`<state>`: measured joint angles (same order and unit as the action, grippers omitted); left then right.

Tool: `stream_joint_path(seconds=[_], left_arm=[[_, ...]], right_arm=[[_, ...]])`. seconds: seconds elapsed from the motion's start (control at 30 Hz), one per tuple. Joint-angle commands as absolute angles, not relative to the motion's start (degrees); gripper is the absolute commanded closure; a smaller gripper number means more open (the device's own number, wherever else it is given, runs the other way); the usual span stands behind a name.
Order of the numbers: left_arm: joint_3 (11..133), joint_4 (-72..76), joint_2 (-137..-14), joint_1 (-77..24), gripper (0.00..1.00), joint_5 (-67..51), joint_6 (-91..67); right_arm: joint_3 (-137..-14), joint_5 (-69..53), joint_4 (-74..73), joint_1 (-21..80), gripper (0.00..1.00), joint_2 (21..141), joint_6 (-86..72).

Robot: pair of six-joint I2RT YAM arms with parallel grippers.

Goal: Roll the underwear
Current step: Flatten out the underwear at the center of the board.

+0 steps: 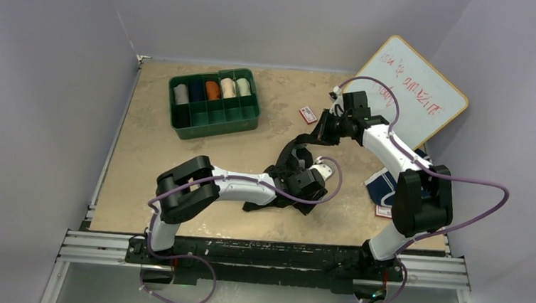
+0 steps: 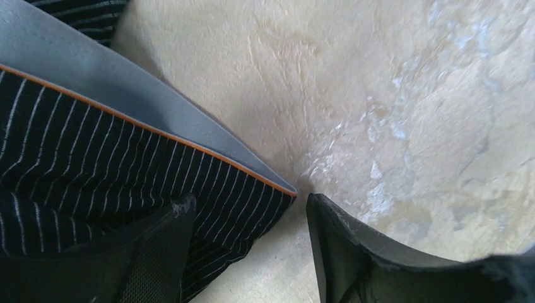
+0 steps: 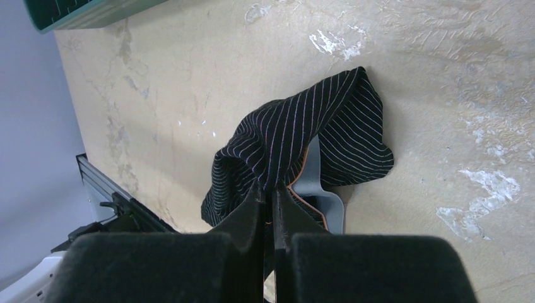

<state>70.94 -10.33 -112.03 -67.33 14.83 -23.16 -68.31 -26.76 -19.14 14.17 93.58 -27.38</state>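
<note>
The black underwear has thin white stripes and a grey waistband with orange trim. It lies mid-table, with one end lifted. My right gripper is shut on a bunched fold of it and holds that end above the table; the jaws are pressed together in the right wrist view. My left gripper is open and low over the table at the cloth's near end. In the left wrist view one finger rests over the striped cloth and the other over bare table. Navy blue briefs with white edging lie at the right, partly hidden by the right arm.
A green compartment bin with several rolled cloths stands at the back left. A whiteboard leans at the back right. One small red-and-white card lies near the right gripper, another lies by the navy briefs.
</note>
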Motion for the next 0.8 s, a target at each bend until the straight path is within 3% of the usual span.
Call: stream_joint_path(seconds=[0.0, 0.1, 0.17, 0.4, 0.53, 0.77], left_arm=[[71.8, -11.9, -112.6, -68.0, 0.37, 13.8, -22.1], [71.8, -12.2, -113.5, -68.0, 0.41, 13.8, -21.0], [73.0, -13.2, -114.8, -68.0, 0.48, 14.6, -20.5], [72.4, -14.9, -112.8, -68.1, 1.0, 17.1, -21.0], [67.4, -13.1, -101.7, -68.0, 1.0, 17.9, -23.3], [55.4, -12.5, -68.3, -63.8, 1.0, 16.9, -29.7]], right_arm=[[-69.1, -28.9, -19.1, 13.8, 1.0, 94.1, -26.8], [-69.2, -29.2, -19.1, 13.8, 1.0, 94.3, -26.6], [-69.3, -29.5, -19.4, 13.8, 1.0, 94.4, -26.4], [-69.9, -28.7, -21.2, 13.7, 1.0, 93.3, -25.6], [-70.6, -27.9, -23.5, 13.7, 1.0, 90.5, -23.1], [-67.3, -26.4, -25.7, 13.7, 1.0, 79.4, -19.9]])
